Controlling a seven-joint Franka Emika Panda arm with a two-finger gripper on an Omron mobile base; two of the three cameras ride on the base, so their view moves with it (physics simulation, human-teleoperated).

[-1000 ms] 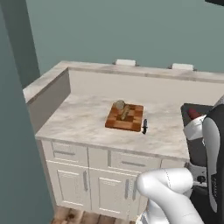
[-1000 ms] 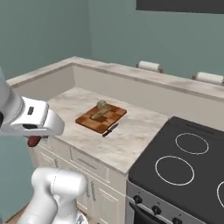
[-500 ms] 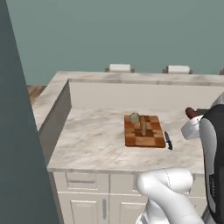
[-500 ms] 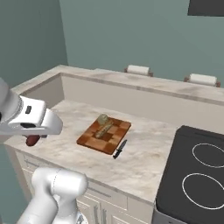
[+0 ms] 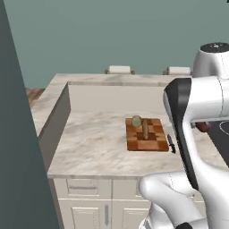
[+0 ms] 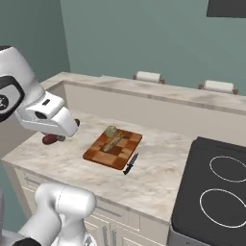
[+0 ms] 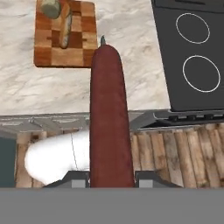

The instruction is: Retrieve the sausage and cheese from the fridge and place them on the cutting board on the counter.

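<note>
One sausage [image 7: 109, 118] is riding pinched lengthwise in the hand [image 7: 109, 177], hanging short of the tabletop [image 6: 158, 178], so carrying it level over the knife [image 6: 130, 164] onto bare wood of the cutting board [image 6: 103, 153] looks wisest, while the base is having rolled closer since the earlier frame, enlarging the board.

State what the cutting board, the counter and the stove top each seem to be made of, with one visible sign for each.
Cutting board: wood, apparently matt, shown by light and dark reddish-brown blocks in a checker pattern.
Counter: stone, probably marble or an imitation, going by the beige-grey veining.
Stove top: likely smooth black glass or ceramic; it is flat, with thin white burner rings.
</note>
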